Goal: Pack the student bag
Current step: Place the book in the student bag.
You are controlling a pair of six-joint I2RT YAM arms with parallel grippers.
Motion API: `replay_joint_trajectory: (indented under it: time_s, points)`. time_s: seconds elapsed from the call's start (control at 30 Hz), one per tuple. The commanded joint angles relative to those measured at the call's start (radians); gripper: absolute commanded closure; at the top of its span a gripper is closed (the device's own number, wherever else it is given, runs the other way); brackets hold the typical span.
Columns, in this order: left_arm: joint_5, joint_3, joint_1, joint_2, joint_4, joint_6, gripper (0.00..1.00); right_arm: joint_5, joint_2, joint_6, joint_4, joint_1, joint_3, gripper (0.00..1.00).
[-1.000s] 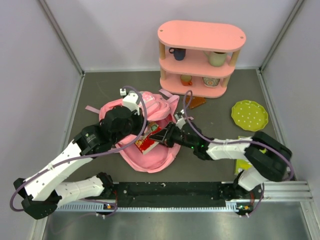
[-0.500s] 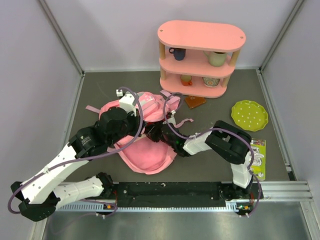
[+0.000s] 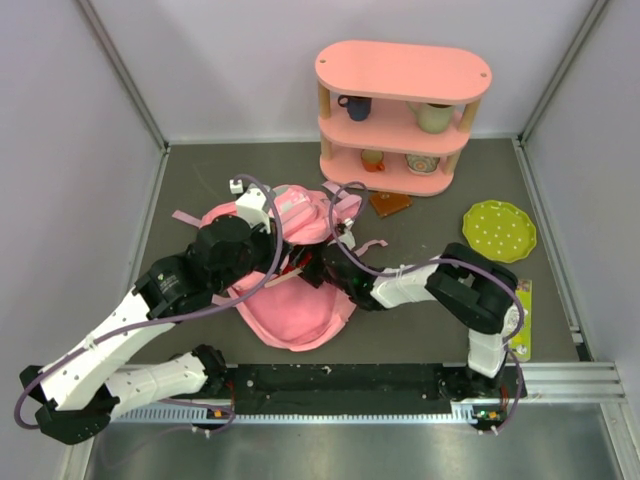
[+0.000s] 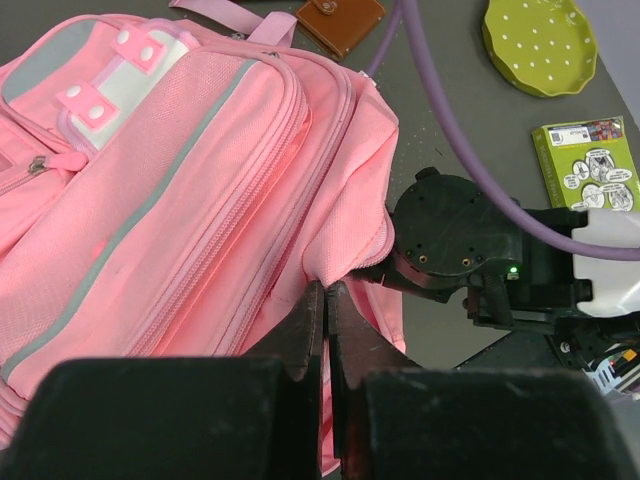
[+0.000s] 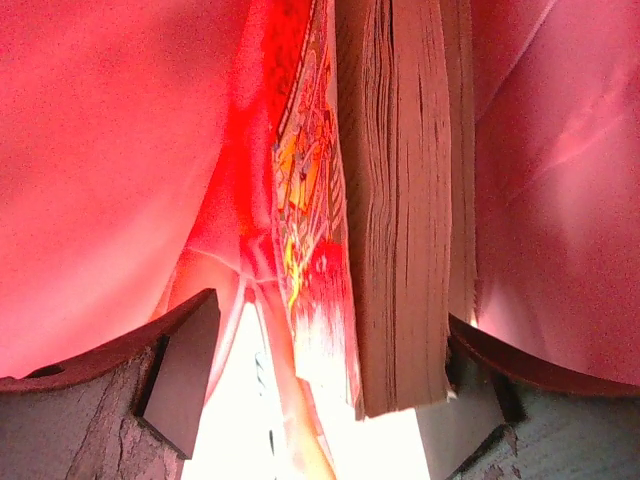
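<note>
The rim of the soft pink fabric backpack (image 4: 180, 200) is pinched by the left gripper (image 4: 325, 290). Inside, a thick paperback book (image 5: 395, 200) is flanked by the spread, released right gripper (image 5: 322, 380).

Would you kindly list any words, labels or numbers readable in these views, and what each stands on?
None can be read.
Green printed booklet: print too small.
Red-orange paperback cover inside the pink fabric backpack: blurred.

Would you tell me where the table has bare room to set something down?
Bare: the far-left corner, behind the student bag and left of the shelf; also the strip between wallet and green plate. Crowded: around the bag's mouth.
</note>
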Motion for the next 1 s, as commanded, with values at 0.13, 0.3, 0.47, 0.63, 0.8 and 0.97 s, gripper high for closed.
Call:
replay_joint_trajectory:
  time_s: [0.13,0.3,0.47,0.63,0.8,0.97]
  points:
    - [0.0,0.013,0.002,-0.044,0.131,-0.015,1.0,-0.01,-0.16,-0.089,-0.298,0.026,0.015,0.32]
    - [-0.01,0.013,0.002,-0.047,0.128,-0.021,1.0,-0.015,-0.169,-0.087,-0.298,0.029,0.001,0.56]
    - [-0.003,0.005,0.002,-0.052,0.134,-0.026,1.0,-0.047,-0.111,-0.087,-0.298,0.032,0.059,0.81]
    - [0.016,0.002,0.0,-0.044,0.141,-0.024,1.0,-0.027,-0.065,-0.09,-0.293,0.032,0.114,0.81]
    - [0.021,-0.004,0.002,-0.041,0.145,-0.026,1.0,-0.049,-0.04,-0.144,-0.322,0.032,0.18,0.68]
    - [0.009,-0.012,0.002,-0.053,0.144,-0.027,1.0,-0.065,-0.121,-0.199,-0.301,0.031,0.095,0.46]
